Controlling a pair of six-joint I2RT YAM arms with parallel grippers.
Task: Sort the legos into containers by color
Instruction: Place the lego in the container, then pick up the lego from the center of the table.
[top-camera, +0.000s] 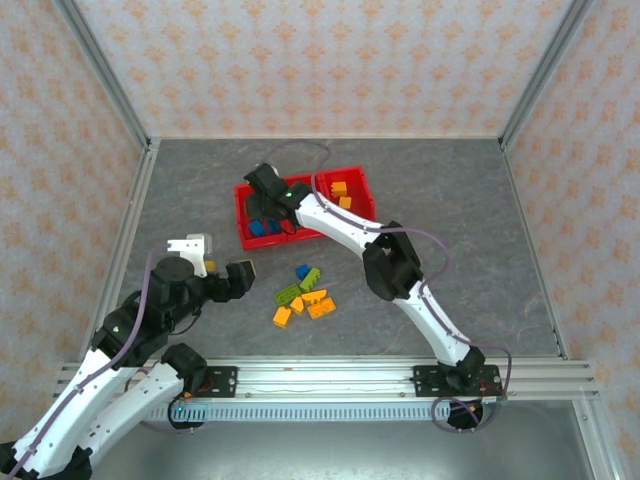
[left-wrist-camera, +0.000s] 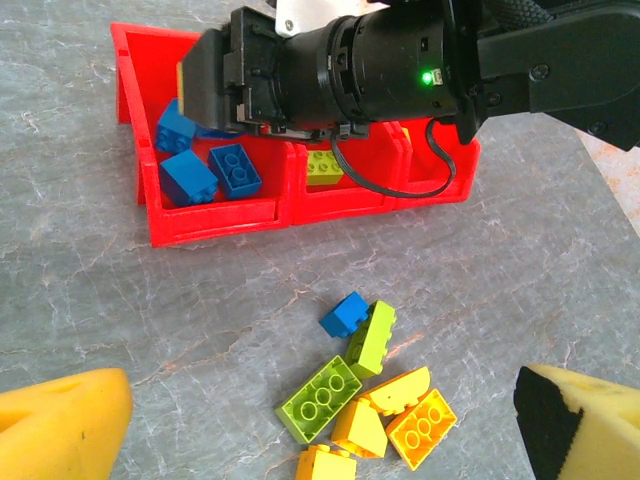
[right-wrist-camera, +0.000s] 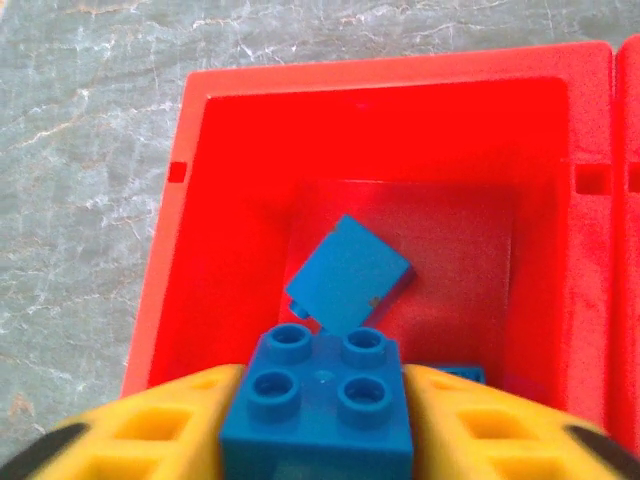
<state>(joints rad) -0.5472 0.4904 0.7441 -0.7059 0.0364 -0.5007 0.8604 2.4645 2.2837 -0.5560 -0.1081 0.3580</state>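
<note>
One blue brick (right-wrist-camera: 318, 400), bottom centre, over the containers (right-wrist-camera: 175, 250): right gripper (right-wrist-camera: 322, 388) jaws apparently pinch its flat sides. Light, rigid, slick plastic. Left gripper (left-wrist-camera: 320, 440) jaws gape empty above loose legos (left-wrist-camera: 318, 398).

The right pincer (right-wrist-camera: 325, 405) has a blue four-stud brick (right-wrist-camera: 322, 385) between its yellow fingers (right-wrist-camera: 150, 430), both touching its sides, over a red bin (right-wrist-camera: 240, 130) where another blue brick (right-wrist-camera: 348, 275) lies askew, grey marbled tabletop (right-wrist-camera: 90, 150) beyond.
</note>
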